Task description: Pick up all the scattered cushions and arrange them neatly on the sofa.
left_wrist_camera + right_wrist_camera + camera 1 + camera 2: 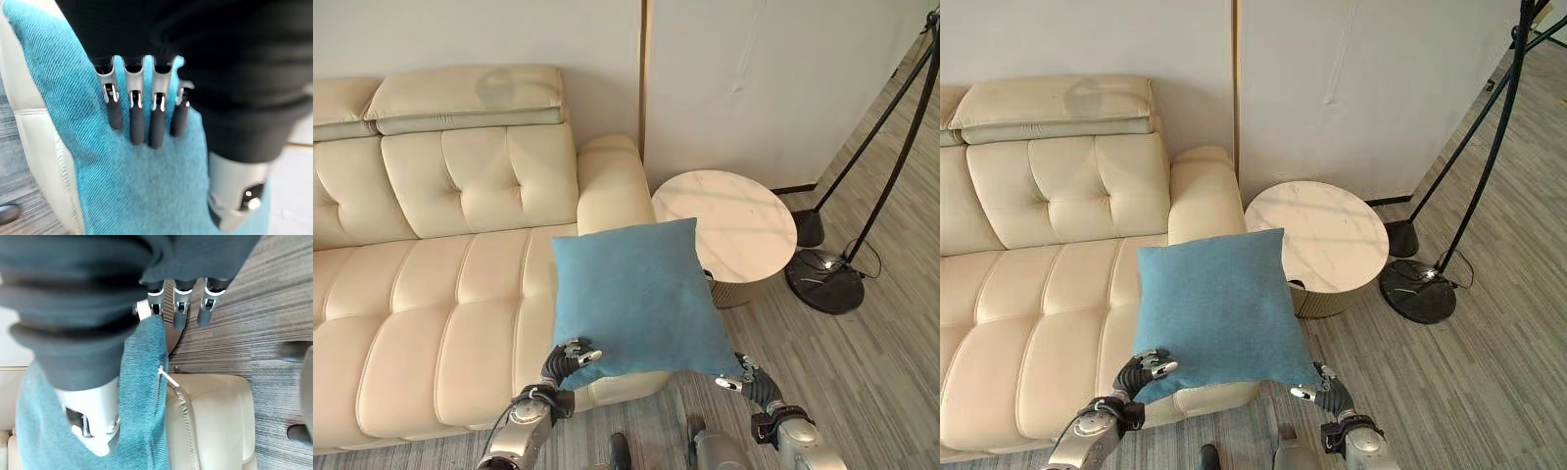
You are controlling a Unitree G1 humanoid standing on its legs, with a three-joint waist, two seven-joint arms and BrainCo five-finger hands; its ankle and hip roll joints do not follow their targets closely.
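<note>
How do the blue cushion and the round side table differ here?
The blue cushion is square, soft cloth, resting on the sofa arm, with the left hand and right hand open at it. The round side table is hard, pale marbled, standing on the floor beside the sofa arm.

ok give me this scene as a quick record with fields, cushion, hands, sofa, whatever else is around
cushion: blue cushion, resting on the sofa's armrest end
left hand: left hand is open on the cushion's lower left corner
right hand: right hand is open at the lower right corner
sofa: cream leather sofa, seat bare
beside sofa: round marble-top side table
floor: black lamp base on grey striped carpet
</note>
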